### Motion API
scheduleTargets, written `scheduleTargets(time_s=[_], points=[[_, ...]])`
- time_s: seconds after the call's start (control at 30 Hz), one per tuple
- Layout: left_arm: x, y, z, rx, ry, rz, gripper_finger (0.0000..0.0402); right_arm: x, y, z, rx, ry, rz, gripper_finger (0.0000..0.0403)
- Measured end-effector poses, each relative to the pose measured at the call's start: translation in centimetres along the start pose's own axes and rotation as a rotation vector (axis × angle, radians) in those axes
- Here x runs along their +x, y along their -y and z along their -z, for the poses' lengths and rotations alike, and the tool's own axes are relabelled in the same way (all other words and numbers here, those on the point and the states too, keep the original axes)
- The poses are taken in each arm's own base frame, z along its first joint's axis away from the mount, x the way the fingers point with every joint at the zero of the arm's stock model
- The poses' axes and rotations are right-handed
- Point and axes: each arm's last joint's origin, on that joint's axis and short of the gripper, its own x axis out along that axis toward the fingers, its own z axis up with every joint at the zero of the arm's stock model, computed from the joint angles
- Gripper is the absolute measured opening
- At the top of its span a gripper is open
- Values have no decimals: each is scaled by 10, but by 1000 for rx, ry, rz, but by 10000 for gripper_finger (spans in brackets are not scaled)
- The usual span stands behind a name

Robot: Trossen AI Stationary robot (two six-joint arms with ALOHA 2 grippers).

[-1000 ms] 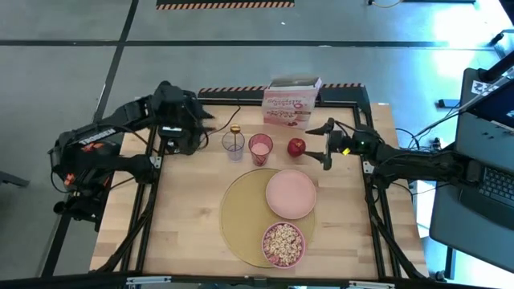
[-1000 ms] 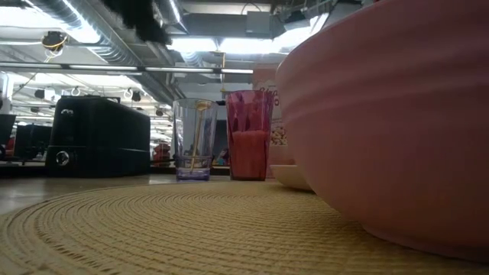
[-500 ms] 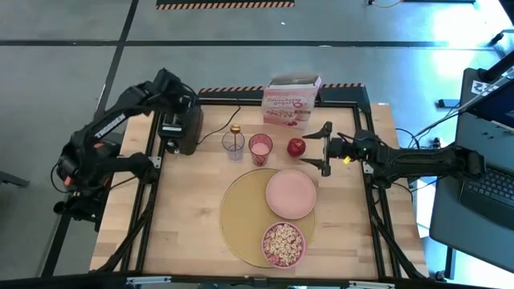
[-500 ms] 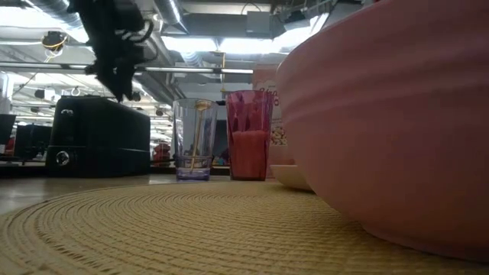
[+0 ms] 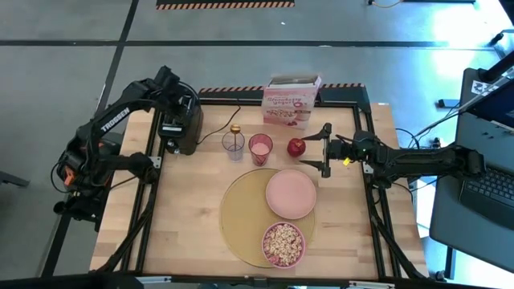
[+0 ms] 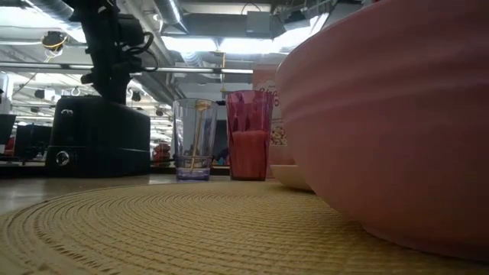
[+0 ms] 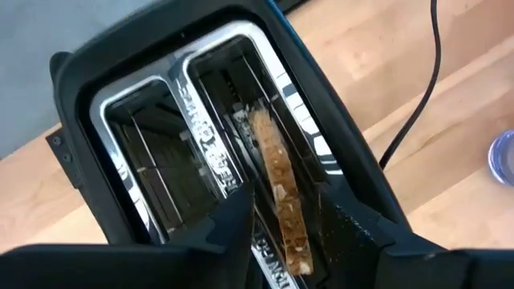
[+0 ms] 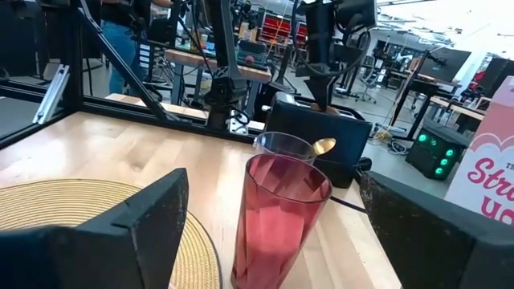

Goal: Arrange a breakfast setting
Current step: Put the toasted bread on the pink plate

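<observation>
My left gripper (image 7: 277, 213) has dropped onto the black toaster (image 5: 178, 128), fingers straddling the brown toast slice (image 7: 281, 197), narrowing but not clamped. Toast comes out next, I judge. My right gripper (image 5: 324, 150) waits open beside the small red apple (image 5: 296, 147).

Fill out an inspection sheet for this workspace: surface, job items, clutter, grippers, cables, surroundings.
Surface: wooden table, dark frame around it.
Job's things: round tan placemat carrying the pink plate and the bowl, which holds cereal; red apple off the mat; gold spoon standing in a clear glass; toast slice upright in a slot of the black toaster.
Clutter: pink tumbler; cereal box at the far edge.
Grippers: left gripper over the toaster, a finger on each side of the toast; right gripper open, beside the apple, not touching it.
Cables: toaster cord across the table.
Surroundings: laptop on the right; workshop benches beyond.
</observation>
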Motion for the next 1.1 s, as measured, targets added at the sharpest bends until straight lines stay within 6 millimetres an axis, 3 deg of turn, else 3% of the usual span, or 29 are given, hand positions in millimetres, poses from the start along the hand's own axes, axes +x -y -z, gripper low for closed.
scheduleTargets(time_s=[0.3, 0.53, 0.7, 0.9, 1.1], points=[[2, 3, 3, 42, -42, 8, 100, 0, 0, 0, 0, 0, 2, 337], [1, 4, 6, 76, -70, 16, 22, 0, 0, 0, 0, 0, 3, 337], [-4, 4, 7, 95, -62, 11, 21, 0, 0, 0, 0, 1, 3, 337], [-33, 2, 3, 101, 11, 7, 21, 0, 0, -1, -2, 8, 2, 337], [-86, 8, 2, 140, 156, 32, 21, 0, 1, -7, -22, 78, -3, 337]])
